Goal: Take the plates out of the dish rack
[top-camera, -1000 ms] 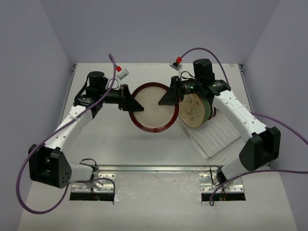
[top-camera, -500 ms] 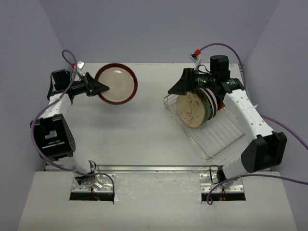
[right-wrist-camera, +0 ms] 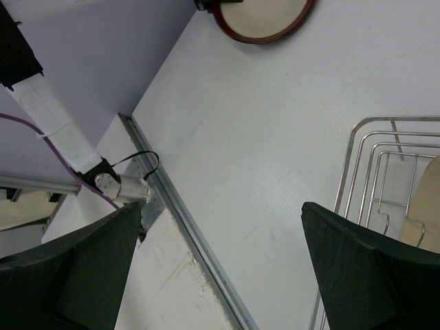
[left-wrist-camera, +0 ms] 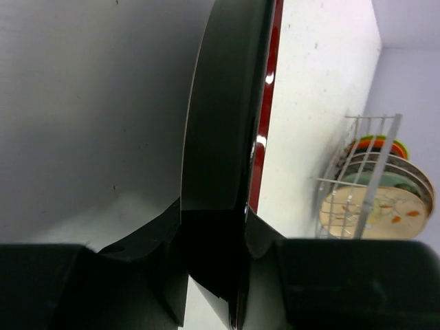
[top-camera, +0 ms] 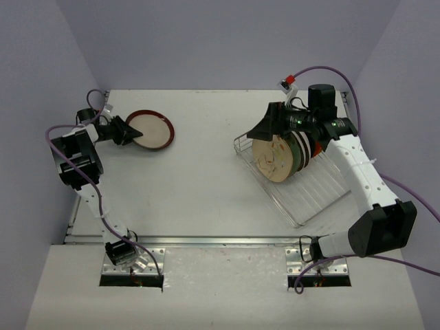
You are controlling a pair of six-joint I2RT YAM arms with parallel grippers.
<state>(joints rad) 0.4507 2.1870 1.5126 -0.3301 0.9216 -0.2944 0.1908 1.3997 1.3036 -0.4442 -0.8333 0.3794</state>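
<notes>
Our left gripper (top-camera: 130,132) pinches the red-rimmed plate (top-camera: 152,129) by its rim at the far-left corner of the counter (top-camera: 206,206) — likely stiff, slick, breakable — while our right gripper (top-camera: 271,125) gapes empty over the plates (top-camera: 275,159) standing in the rack (top-camera: 313,196).

no readable text, labels, or numbers

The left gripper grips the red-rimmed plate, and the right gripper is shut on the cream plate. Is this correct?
No: the right gripper is open, holding nothing, as the right wrist view shows. The left gripper does grip the red-rimmed plate.
</notes>
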